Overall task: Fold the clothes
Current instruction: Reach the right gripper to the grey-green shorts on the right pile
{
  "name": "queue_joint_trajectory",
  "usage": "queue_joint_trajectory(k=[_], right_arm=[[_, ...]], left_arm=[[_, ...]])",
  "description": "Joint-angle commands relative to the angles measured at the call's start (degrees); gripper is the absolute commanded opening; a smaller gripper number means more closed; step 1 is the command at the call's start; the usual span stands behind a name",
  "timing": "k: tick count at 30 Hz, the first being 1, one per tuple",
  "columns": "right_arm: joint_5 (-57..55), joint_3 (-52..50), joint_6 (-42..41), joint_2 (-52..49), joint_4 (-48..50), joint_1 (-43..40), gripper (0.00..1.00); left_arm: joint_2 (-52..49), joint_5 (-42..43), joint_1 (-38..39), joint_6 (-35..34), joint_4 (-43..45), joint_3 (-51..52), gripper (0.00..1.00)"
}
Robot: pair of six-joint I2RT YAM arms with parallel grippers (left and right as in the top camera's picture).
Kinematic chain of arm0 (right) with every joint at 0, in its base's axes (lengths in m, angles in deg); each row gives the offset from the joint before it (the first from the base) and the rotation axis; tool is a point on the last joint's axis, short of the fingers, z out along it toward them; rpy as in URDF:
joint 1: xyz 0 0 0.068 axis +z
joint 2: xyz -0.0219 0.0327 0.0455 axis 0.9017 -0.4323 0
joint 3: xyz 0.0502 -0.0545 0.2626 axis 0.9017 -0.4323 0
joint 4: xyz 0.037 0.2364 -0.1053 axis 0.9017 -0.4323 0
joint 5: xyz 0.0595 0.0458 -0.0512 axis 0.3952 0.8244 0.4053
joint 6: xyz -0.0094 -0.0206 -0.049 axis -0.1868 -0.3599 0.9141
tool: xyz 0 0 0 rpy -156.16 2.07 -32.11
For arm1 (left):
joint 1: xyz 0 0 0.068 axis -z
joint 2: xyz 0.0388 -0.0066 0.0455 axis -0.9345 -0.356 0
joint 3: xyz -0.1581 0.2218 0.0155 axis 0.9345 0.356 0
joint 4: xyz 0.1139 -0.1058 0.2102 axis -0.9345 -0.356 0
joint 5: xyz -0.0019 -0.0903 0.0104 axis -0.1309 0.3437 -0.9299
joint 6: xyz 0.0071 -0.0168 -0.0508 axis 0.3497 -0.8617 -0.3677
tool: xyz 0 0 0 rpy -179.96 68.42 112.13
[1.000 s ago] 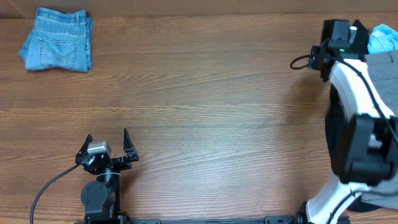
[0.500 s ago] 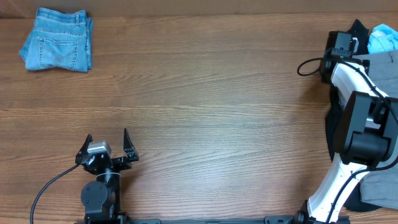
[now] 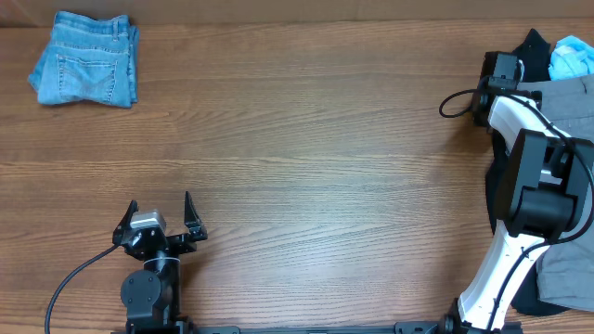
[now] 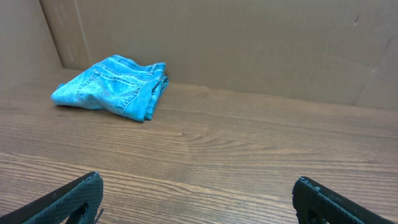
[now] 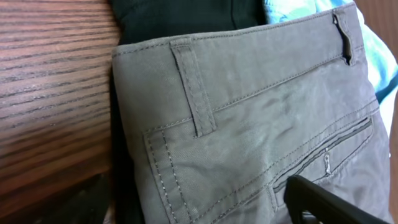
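Observation:
The mid-grey shorts point(image 5: 261, 124) fill the right wrist view, with waistband, belt loop and a stitched pocket showing. They lie on a pile at the table's far right edge point(image 3: 568, 100). My right gripper point(image 5: 196, 190) is open, its fingers spread either side of the shorts' left edge just above the cloth, holding nothing. My right arm point(image 3: 520, 121) reaches over that pile. My left gripper point(image 3: 162, 215) is open and empty near the front left, far from the shorts; it also shows in the left wrist view point(image 4: 198, 182).
Folded blue denim jeans point(image 3: 88, 60) lie at the back left corner, also in the left wrist view point(image 4: 115, 86). A black garment point(image 5: 180, 15) lies under the shorts, next to a light blue cloth point(image 3: 571, 57). A cardboard wall point(image 4: 249, 43) backs the table.
My right arm has lowered and drawn in over the pile at the far right, its wrist shifting slightly. The left arm has not moved.

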Motion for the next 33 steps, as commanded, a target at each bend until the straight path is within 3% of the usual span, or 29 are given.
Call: queue_joint_trajectory(k=[1,14,21,33], right_arm=[[1.5,1.4,0.0,-0.9,0.5,-0.2,0.9],[3.1,2.0,-5.1,-0.9,1.1,-0.2,0.89],[-1.8,3.8,-5.0,-0.9,0.7,-0.2,0.91],[1.0,4.5,-4.6,-1.0,-1.6,-0.7,0.88]], left_arm=[[0.6,-0.5,-0.6,0.7,0.2,0.2,1.0],[0.6,-0.5,-0.6,0.7,0.2,0.2,1.0],[0.6,-0.5,-0.6,0.7,0.2,0.2,1.0],[0.6,-0.5,-0.6,0.7,0.2,0.2,1.0]])
